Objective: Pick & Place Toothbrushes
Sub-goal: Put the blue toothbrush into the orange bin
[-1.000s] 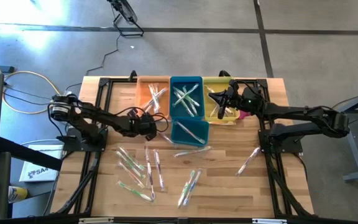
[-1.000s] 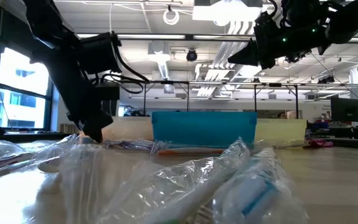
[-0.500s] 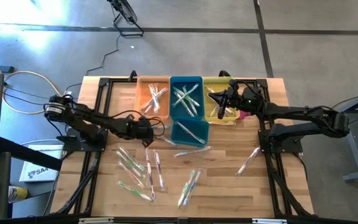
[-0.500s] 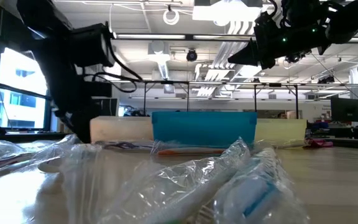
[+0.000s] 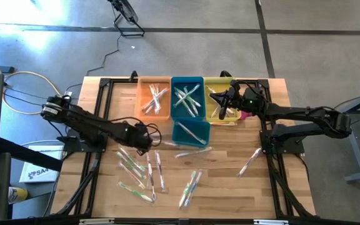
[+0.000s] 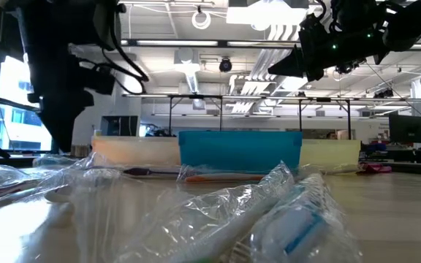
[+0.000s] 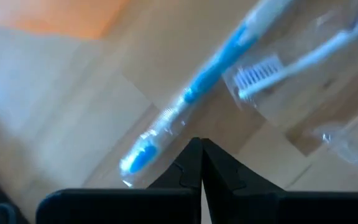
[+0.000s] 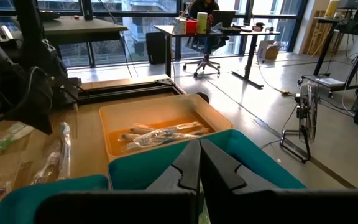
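Wrapped toothbrushes lie loose on the wooden table: a cluster at the near left, a pair near the middle, one at the right and two by the front teal bin. More lie in the orange bin, the far teal bin, the yellow bin and the front teal bin. My left gripper is shut and holds nothing. It points steeply down over the cluster's far end, beside a blue-handled toothbrush. My right gripper is shut and holds nothing, hovering level over the yellow bin.
A black frame runs along the table's left, right and far sides. A pink thing lies beside the yellow bin. Bare wood shows at the near right. Crumpled clear wrappers fill the low view's foreground.
My left gripper has left the orange bin's near side and gone toward the table's near edge and a little left, rising and tipping to point more steeply down. It has stayed shut with nothing in it. The toothbrushes have not moved.
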You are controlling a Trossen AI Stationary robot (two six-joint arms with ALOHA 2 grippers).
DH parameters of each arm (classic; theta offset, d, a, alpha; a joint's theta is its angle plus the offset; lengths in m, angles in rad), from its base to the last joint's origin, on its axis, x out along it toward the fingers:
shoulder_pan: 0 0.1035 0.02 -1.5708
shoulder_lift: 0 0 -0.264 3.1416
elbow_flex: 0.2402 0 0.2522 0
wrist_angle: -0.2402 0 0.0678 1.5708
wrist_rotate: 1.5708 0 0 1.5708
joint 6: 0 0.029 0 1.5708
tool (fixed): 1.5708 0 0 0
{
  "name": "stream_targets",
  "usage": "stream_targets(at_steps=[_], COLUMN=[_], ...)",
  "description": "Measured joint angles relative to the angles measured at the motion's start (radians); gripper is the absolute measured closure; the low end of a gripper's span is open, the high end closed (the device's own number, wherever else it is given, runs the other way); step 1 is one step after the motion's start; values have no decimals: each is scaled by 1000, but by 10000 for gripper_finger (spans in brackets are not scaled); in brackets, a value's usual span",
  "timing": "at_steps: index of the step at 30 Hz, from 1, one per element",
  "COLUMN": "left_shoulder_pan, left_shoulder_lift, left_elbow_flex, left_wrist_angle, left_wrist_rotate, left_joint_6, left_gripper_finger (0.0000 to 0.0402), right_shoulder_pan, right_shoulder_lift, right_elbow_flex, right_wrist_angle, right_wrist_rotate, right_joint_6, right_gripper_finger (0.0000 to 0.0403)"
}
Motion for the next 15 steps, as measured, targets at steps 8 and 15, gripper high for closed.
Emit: stream_targets(at_steps=[8, 15], left_shoulder_pan=[1, 46], left_shoulder_lift=[-2, -51], left_elbow_flex=[115, 119], left_wrist_angle=[-145, -146], left_wrist_rotate=[-39, 65], left_joint_6=[178, 341], left_gripper_finger=[401, 401], right_shoulder_pan=[0, 0], right_shoulder_lift=[0, 0], right_elbow_flex=[0, 0], right_wrist_angle=[0, 0], right_wrist_rotate=[-35, -59], right_joint_6=[0, -1], right_gripper_finger=[401, 401])
